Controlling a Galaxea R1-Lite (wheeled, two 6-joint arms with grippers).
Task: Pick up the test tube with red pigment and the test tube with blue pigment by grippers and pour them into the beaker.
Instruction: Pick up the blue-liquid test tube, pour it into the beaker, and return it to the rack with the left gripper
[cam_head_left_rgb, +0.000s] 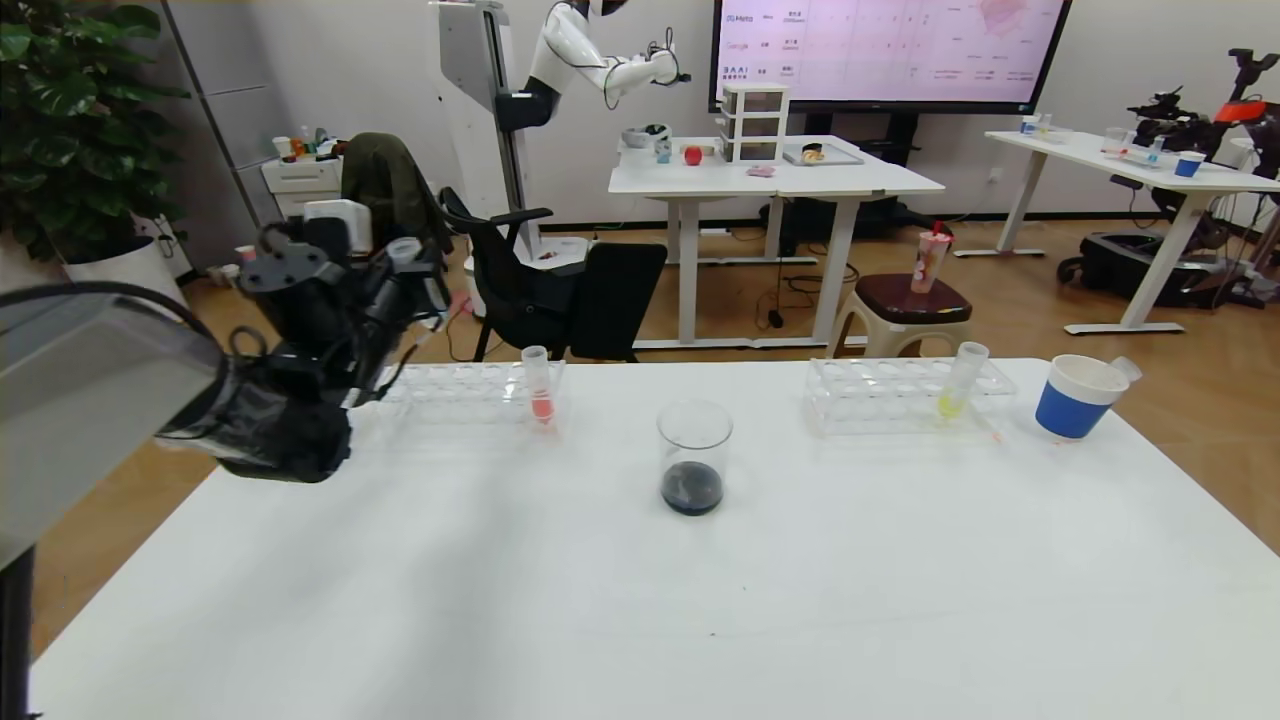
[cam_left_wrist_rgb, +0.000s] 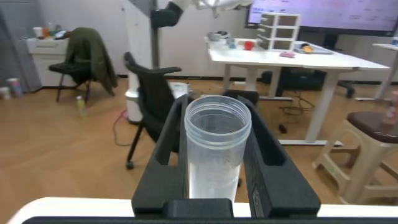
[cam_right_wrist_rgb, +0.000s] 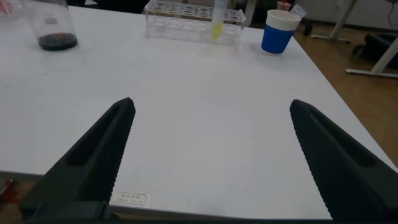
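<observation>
The beaker (cam_head_left_rgb: 693, 458) stands at the middle of the white table with dark liquid at its bottom; it also shows in the right wrist view (cam_right_wrist_rgb: 55, 25). My left gripper (cam_head_left_rgb: 400, 270) is raised over the table's far left and is shut on a clear test tube (cam_left_wrist_rgb: 217, 143) with a flared rim. The tube looks empty, and its bottom is hidden. No vivid red or bright blue liquid is in view. My right gripper (cam_right_wrist_rgb: 211, 106) is open and empty, low over the table's near right, and is out of the head view.
A clear rack (cam_head_left_rgb: 460, 385) at the back left holds a tube with salmon-red liquid (cam_head_left_rgb: 539, 385). A second rack (cam_head_left_rgb: 900, 395) at the back right holds a yellow-green tube (cam_head_left_rgb: 962, 380). A blue-sleeved paper cup (cam_head_left_rgb: 1075, 397) stands to the right of it, with a clear rim (cam_head_left_rgb: 1125, 368) showing at its far side.
</observation>
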